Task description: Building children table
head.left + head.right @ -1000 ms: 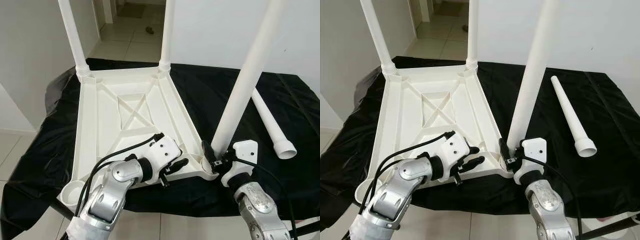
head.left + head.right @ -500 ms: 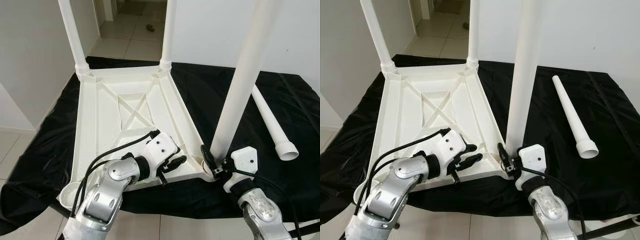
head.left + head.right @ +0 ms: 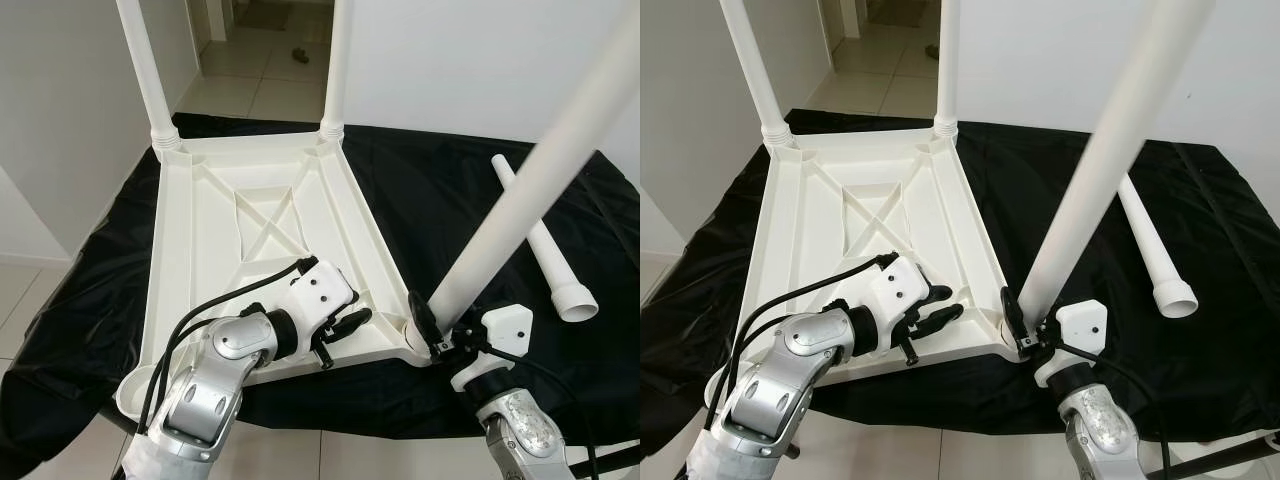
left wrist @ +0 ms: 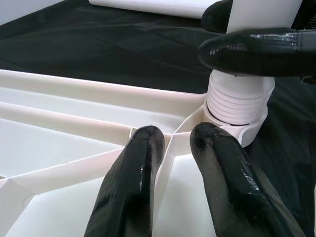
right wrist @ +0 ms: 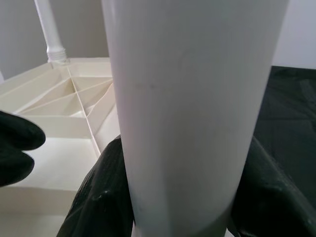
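In the left eye view, the white moulded-plastic children's table top (image 3: pixel 250 240), turned underside up with its crossed ribs showing, lies on the tabletop covered by a black cloth (image 3: pixel 440 190); two white round plastic legs already stand in the far corner sockets at 11 and 12 o'clock. The right hand (image 3: pixel 437 322) is clamped on the base of the third white tubular leg (image 3: pixel 530 195), which meets the near corner socket at 5 o'clock but leans strongly toward 2 o'clock. A loose fourth white tapered leg (image 3: pixel 545 250) lies on the cloth at 3 o'clock, behind the leaning one. In the right eye view, the left hand (image 3: pixel 935 312) hovers just over the underside near the same corner, its two fingers slightly parted and gripping nothing. In the left wrist view, those fingers (image 4: pixel 133 182) straddle a rib, with the ribbed threaded collar (image 4: pixel 239 101) of the leg seated just beyond. In the right wrist view, both black fingers (image 5: pixel 101 195) wrap the leg shaft closely. Judgement: with the leg this far off vertical, turning or pushing it may cross the thread or jam the collar, and side load may lever the table top across the slippery cloth as the left hand is not pressing it down. The empty near socket at 7 o'clock is yet to be fitted.
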